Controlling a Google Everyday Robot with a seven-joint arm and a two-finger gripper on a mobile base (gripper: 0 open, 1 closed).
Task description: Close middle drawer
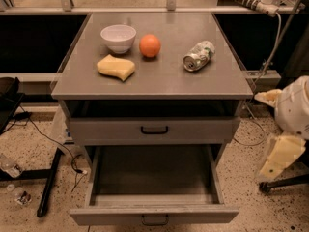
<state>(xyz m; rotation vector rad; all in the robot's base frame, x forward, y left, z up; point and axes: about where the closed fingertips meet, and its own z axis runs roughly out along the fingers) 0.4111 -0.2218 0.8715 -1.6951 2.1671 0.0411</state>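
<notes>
Looking down on the cabinet from the one camera, you see the middle drawer [111,215] pulled far out toward you. Its flat front lies almost at the bottom edge of the view, and its small black handle [154,220] sits just above that edge. Above it the top drawer [106,129] stands a little way out, with a dark gap under the tabletop [159,83].

The gripper [281,154] hangs at the right edge of the view, level with the open drawer's side and well apart from its front. It seems to be the cream part below the white rounded arm [294,111], and it is open. Open speckled floor lies between it and the drawer's right front corner.

On the tabletop a white bowl [118,36] stands just beside an orange [150,46]. A yellow sponge [116,67] lies in front of the bowl, and a can [198,55] lies on its side to the right.

On the floor, a black bar [50,180] and a thin cable [53,141] lie left of the drawer, with two clear bottles [9,167] further left. A dark wheeled base [285,182] sits behind the gripper.
</notes>
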